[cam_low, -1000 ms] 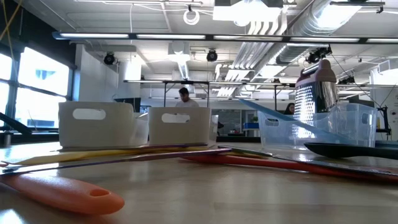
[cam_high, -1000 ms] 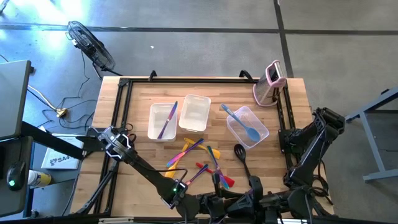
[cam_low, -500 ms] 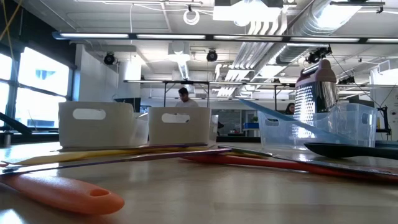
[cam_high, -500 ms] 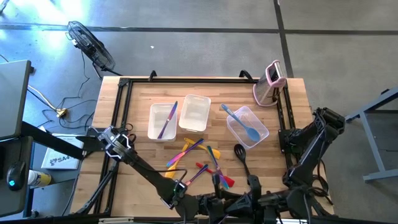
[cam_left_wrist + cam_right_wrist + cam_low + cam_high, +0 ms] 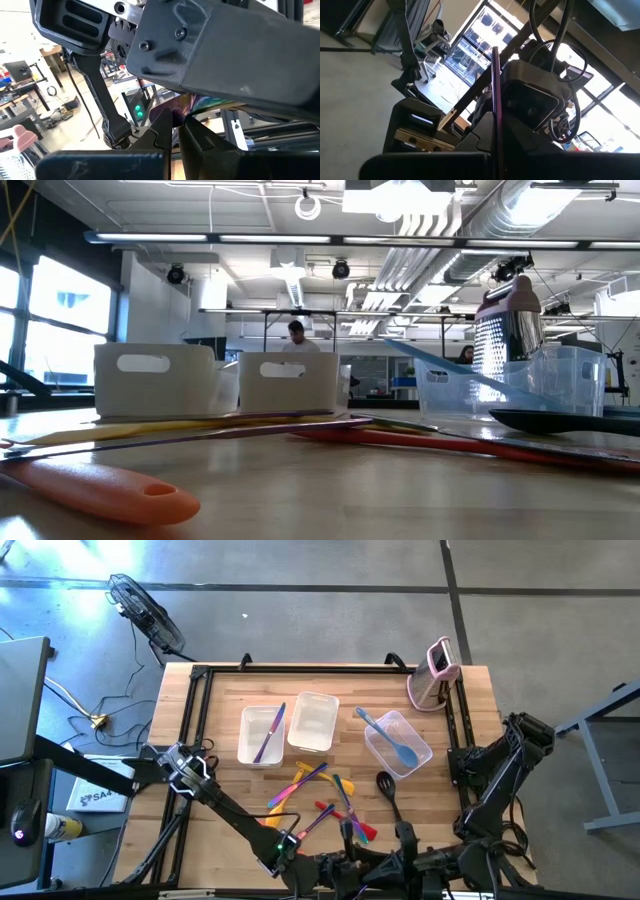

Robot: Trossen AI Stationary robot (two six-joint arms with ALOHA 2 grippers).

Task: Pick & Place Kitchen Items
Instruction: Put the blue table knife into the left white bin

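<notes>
Above the table's near edge, my left gripper [image 5: 350, 865] and my right gripper [image 5: 385, 862] meet, both pointing level. Each is shut on one slim purple utensil [image 5: 495, 80]. A loose heap of yellow, purple, orange, red and blue utensils [image 5: 320, 802] lies flat on the wood mid-table. Right of the heap lies a black ladle [image 5: 388, 790]. One purple utensil [image 5: 268, 732] lies in the left tub. A light blue spoon [image 5: 390, 740] lies in the right tub. In the low view an orange handle [image 5: 100, 490] lies nearest the camera. My left gripper [image 5: 175, 122] pinches the purple utensil's end [image 5: 172, 107] between its two fingers, coming at it level. The right arm's housing hides the remainder of the utensil. My right gripper [image 5: 496, 145] pinches the utensil's thin purple shaft [image 5: 495, 120] between its two fingers. The shaft shows edge-on and runs on past the fingertips, clear of the table.
Two white tubs and a clear one [image 5: 313, 720] stand across the table's middle. A pink-and-white gadget [image 5: 435, 675] stands upright at the far right corner. Black rails [image 5: 195, 710] frame the tabletop. A person [image 5: 296, 332] shows in the room behind.
</notes>
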